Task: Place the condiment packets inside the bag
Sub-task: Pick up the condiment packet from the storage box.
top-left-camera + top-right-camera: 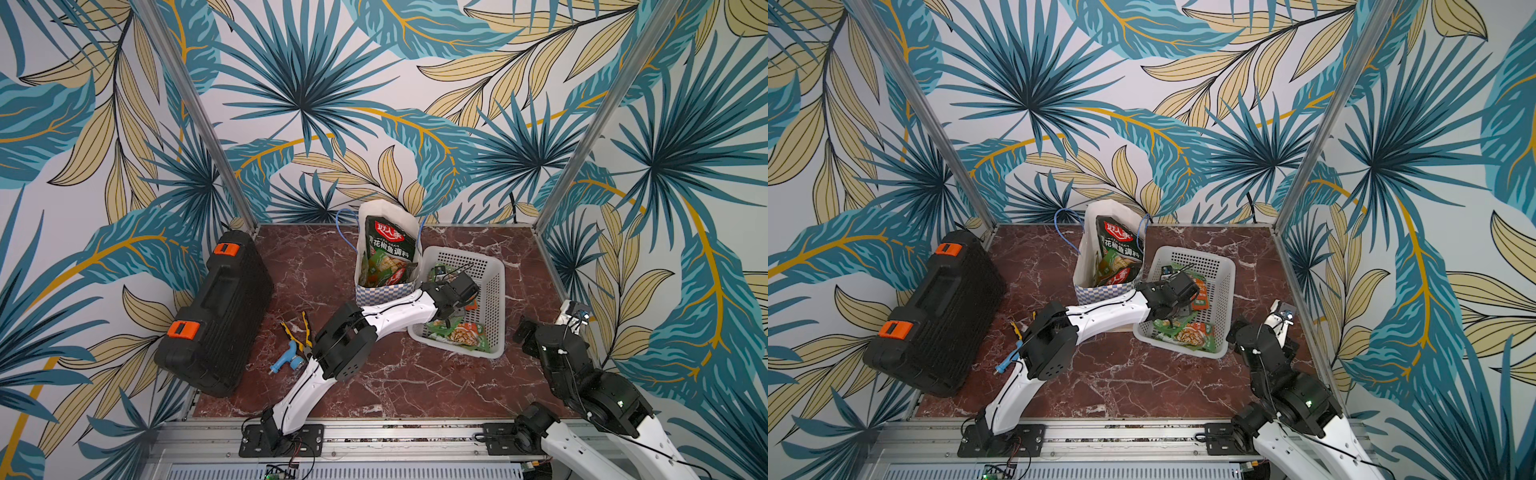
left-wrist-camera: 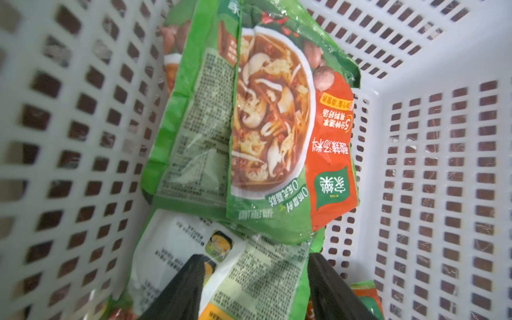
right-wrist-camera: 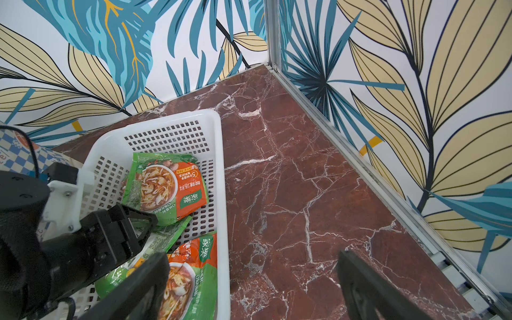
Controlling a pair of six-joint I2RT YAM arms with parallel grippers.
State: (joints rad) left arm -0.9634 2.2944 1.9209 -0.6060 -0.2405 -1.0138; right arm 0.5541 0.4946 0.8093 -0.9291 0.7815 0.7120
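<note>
In both top views the bag (image 1: pixel 382 297) stands at centre back, the white basket (image 1: pixel 494 286) just to its right; the left gripper (image 1: pixel 449 322) reaches down into the basket. The condiment packets (image 1: pixel 459 334) lie partly there and partly in the bag. A tall dark packet (image 1: pixel 390 239) fills much of the bag's mouth, so I judge a drop could catch on it or tip the light bag. Counted: one bag, one basket, two dark packets and at least two green ones bagged; one black case (image 1: pixel 216 311) with two orange latches.

In the left wrist view the jaws stand partly spread astride a face-down packet (image 2: pixel 230 266) at bottom centre, with no pinch showing. The soup-picture packet (image 2: pixel 277 124) overlaps its edge, so closing may drag both, or the glossy film may slip; at least four packets show here.

In the right wrist view the right gripper (image 3: pixel 253 256) hangs spread wide and empty over the bare table (image 3: pixel 304 166) at lower centre; at least three packets show at lower left.
</note>
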